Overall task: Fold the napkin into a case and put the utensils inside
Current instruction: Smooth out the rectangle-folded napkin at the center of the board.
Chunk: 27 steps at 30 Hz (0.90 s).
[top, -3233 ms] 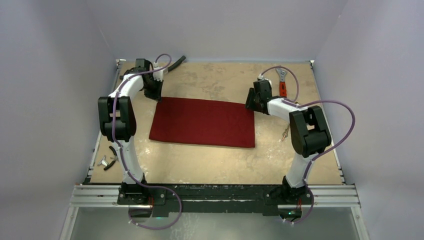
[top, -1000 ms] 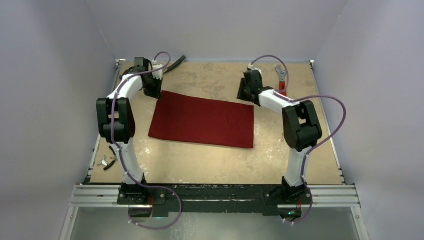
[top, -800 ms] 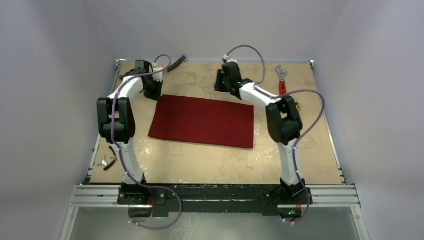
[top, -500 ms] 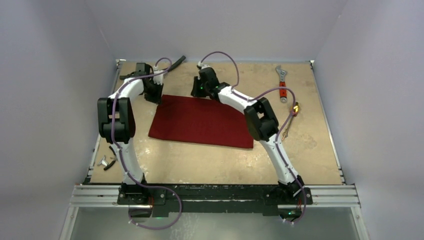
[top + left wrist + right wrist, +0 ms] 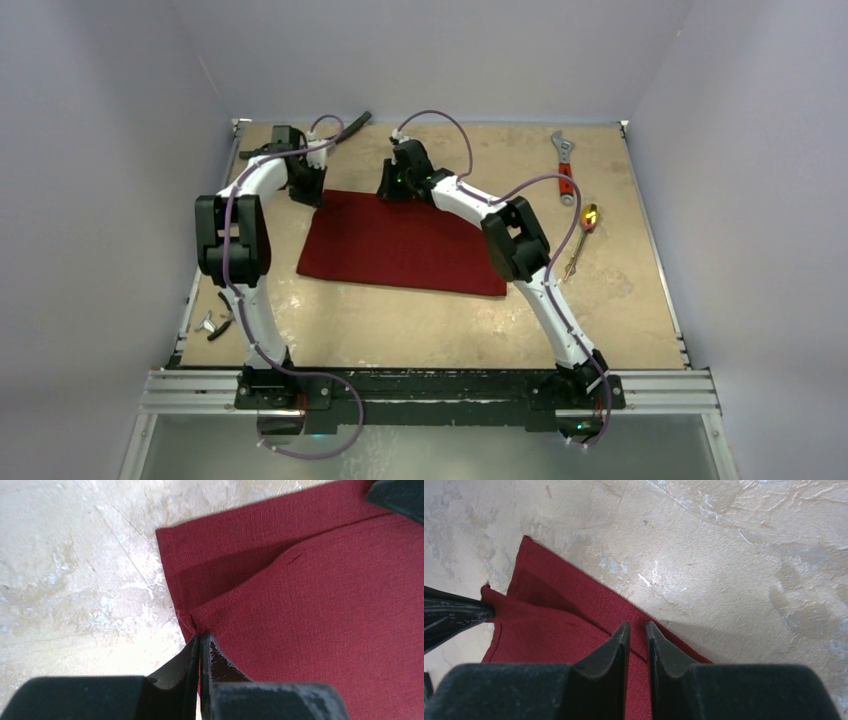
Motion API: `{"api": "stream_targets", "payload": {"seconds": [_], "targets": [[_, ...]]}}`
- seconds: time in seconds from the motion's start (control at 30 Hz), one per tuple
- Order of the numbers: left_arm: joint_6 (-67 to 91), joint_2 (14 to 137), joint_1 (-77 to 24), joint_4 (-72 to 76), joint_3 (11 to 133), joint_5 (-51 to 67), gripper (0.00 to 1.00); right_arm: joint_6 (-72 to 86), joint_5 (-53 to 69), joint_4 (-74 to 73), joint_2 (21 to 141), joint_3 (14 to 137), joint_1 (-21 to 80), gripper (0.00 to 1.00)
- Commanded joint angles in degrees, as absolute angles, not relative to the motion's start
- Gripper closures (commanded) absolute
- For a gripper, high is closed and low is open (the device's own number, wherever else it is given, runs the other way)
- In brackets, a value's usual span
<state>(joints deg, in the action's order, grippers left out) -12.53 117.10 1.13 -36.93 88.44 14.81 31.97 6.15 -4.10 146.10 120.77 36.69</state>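
The dark red napkin (image 5: 400, 245) lies folded as a wide rectangle in the middle of the table. My left gripper (image 5: 308, 190) is at its far left corner, shut on the upper layer's corner (image 5: 200, 636); the lower layer (image 5: 210, 545) lies flat beyond it. My right gripper (image 5: 390, 190) hangs low over the far edge close by, its jaws (image 5: 637, 626) a narrow gap apart with flat cloth (image 5: 549, 630) showing between them. The gold utensils lie right of the napkin: a spoon (image 5: 590, 215) and a slim piece (image 5: 572, 262) below it.
A red-handled wrench (image 5: 565, 170) lies at the far right. A black hose (image 5: 350, 125) lies at the back behind the left arm. Small metal parts (image 5: 212, 325) sit by the left edge. The right arm stretches diagonally over the napkin's right half.
My right arm has swung left along the napkin's far edge, from its right corner to near the left gripper, uncovering the utensils. Its jaws have narrowed. The left gripper has stayed at its corner.
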Motion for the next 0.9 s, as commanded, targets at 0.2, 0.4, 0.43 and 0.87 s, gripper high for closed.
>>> {"api": "stream_targets", "payload": {"seconds": [0.2, 0.4, 0.43, 0.87], "targets": [[-10.0, 116.36, 0.79, -34.95, 93.33, 15.81, 1.0, 30.45, 7.03, -5.35, 143.96, 119.49, 36.47, 0.8], [-9.81, 117.35, 0.44, -34.41, 93.86, 13.95, 1.0, 30.32, 7.42, -4.78, 143.69, 118.16, 36.47, 0.8], [-9.73, 118.02, 0.44, -34.43, 94.2, 13.55, 1.0, 30.3, 7.46, -4.61, 143.66, 118.01, 36.5, 0.8], [-4.53, 120.01, 0.44, -25.12, 92.51, 9.36, 1.0, 28.8, 9.53, -5.36, 142.84, 117.47, 36.39, 0.83]]}}
